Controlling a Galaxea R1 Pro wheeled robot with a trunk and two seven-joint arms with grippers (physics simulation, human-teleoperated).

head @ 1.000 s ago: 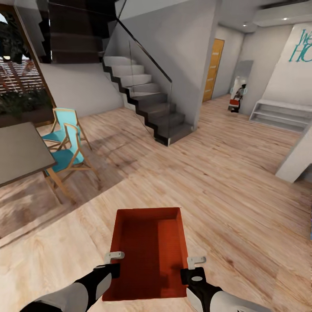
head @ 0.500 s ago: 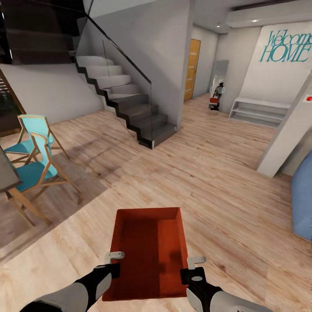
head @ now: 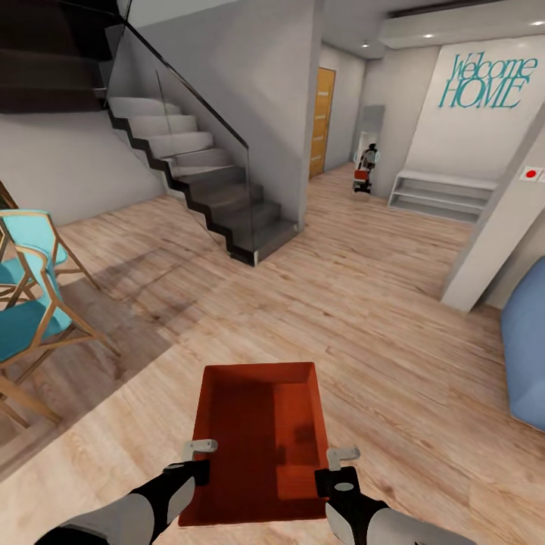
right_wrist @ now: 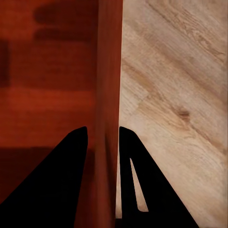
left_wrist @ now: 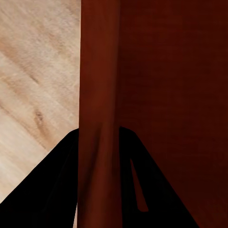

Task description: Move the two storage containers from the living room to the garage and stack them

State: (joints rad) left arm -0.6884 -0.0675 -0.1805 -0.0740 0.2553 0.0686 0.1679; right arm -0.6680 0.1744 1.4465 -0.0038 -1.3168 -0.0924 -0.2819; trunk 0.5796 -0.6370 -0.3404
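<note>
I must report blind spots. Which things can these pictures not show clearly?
- Orange-red plastic storage container: partly hidden by my grippers in the head view.
- Small figure-like object down the hallway: too small to identify.
- Blue sofa: cut off by the right edge.
- Turquoise chair: cut off at left.

A staircase rises beyond turquoise chairs, near a yellow door.

Light wood-plank floor, grey staircase, turquoise chairs, white walls.
</note>
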